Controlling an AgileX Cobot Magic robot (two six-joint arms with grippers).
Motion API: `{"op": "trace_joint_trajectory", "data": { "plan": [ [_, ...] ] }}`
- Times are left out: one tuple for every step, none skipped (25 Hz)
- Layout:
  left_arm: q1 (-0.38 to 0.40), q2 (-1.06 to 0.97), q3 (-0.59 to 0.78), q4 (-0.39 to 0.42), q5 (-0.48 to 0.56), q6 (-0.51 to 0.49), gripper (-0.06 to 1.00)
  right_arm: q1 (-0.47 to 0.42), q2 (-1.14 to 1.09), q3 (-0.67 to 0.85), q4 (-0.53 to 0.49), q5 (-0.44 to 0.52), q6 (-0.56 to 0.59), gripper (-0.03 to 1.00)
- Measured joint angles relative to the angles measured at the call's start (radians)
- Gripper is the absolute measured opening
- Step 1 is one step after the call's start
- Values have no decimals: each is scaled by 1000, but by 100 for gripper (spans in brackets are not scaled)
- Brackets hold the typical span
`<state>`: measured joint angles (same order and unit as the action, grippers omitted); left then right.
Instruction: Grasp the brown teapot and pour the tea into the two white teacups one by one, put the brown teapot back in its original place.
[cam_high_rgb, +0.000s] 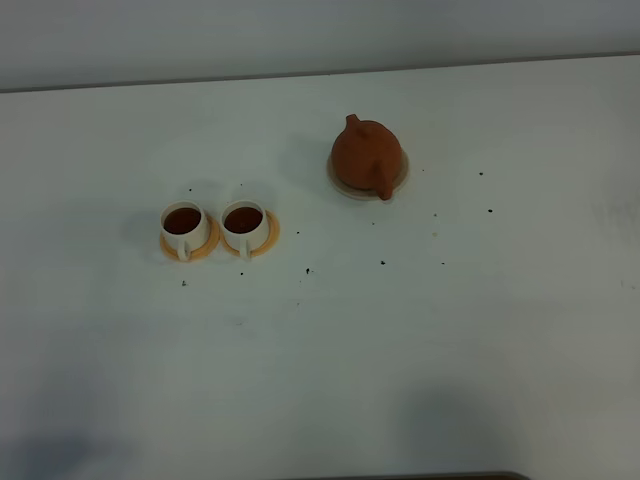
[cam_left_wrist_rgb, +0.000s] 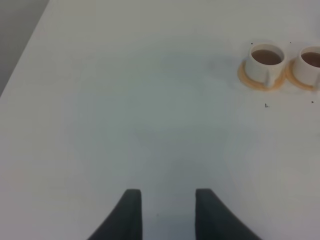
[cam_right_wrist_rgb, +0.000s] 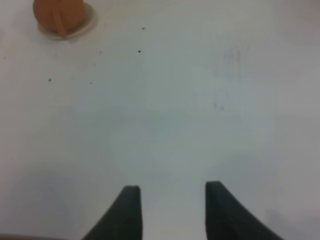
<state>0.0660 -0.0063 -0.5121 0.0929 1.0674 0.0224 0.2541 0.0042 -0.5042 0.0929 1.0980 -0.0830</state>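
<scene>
The brown teapot (cam_high_rgb: 366, 155) stands upright on its cream-tan coaster (cam_high_rgb: 399, 176) at the back centre-right of the white table; it also shows in the right wrist view (cam_right_wrist_rgb: 58, 15). The two white teacups (cam_high_rgb: 184, 227) (cam_high_rgb: 244, 225) stand side by side on orange saucers at the left, both holding dark tea; they also show in the left wrist view (cam_left_wrist_rgb: 266, 61) (cam_left_wrist_rgb: 310, 62). My left gripper (cam_left_wrist_rgb: 164, 200) is open and empty over bare table, well away from the cups. My right gripper (cam_right_wrist_rgb: 172, 196) is open and empty, far from the teapot. Neither arm shows in the high view.
Small dark specks (cam_high_rgb: 383, 263) lie scattered on the table between the cups and the teapot. The table's far edge (cam_high_rgb: 300, 74) runs behind the teapot, and its left edge (cam_left_wrist_rgb: 25, 55) shows in the left wrist view.
</scene>
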Motion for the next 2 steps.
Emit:
{"op": "trace_joint_trajectory", "data": {
  "plan": [
    [0, 0, 0, 0, 0, 0, 26, 0, 0, 0, 0, 0, 0, 29],
    [0, 0, 0, 0, 0, 0, 26, 0, 0, 0, 0, 0, 0, 29]
  ]
}}
